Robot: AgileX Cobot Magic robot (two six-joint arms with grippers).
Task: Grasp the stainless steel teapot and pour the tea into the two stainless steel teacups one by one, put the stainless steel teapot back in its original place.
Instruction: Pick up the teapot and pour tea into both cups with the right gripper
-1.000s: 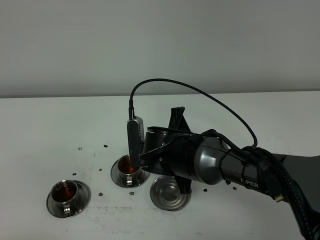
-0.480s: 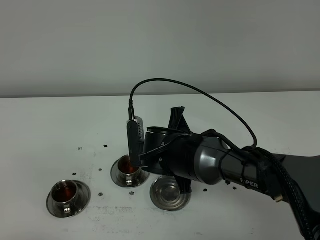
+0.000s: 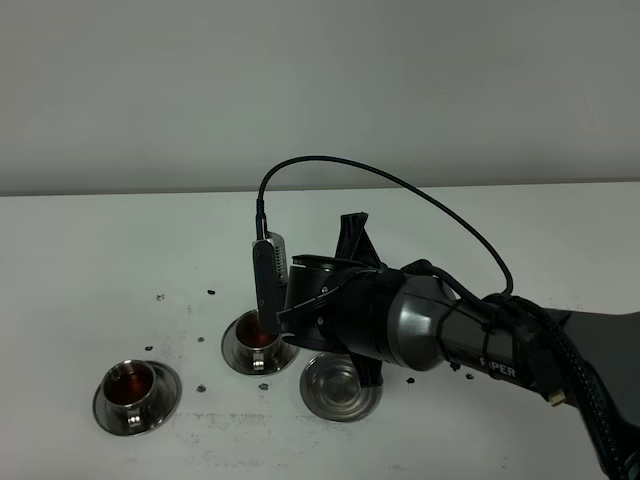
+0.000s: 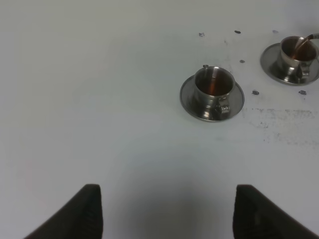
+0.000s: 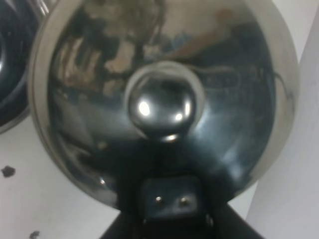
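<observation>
White surface [image 3: 120,260]: carries all items. Right arm [image 3: 470,335]: enters from 4 o'clock, reaching to centre. Stainless steel teapot [image 5: 164,99]: at the right gripper [image 5: 167,209], tipped over the inner teacup; grip not discernible. Empty saucer [image 3: 342,388]: 5 o'clock of inner teacup [image 3: 262,340]. Outer teacup [image 3: 133,390]: at 8 o'clock; both hold tea. Left gripper [image 4: 167,211]: spread wide, empty.

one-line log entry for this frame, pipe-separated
phase: pouring second cup | right gripper: holding teapot tilted over middle cup | left cup: has tea | left gripper: open, idle | empty saucer
</observation>
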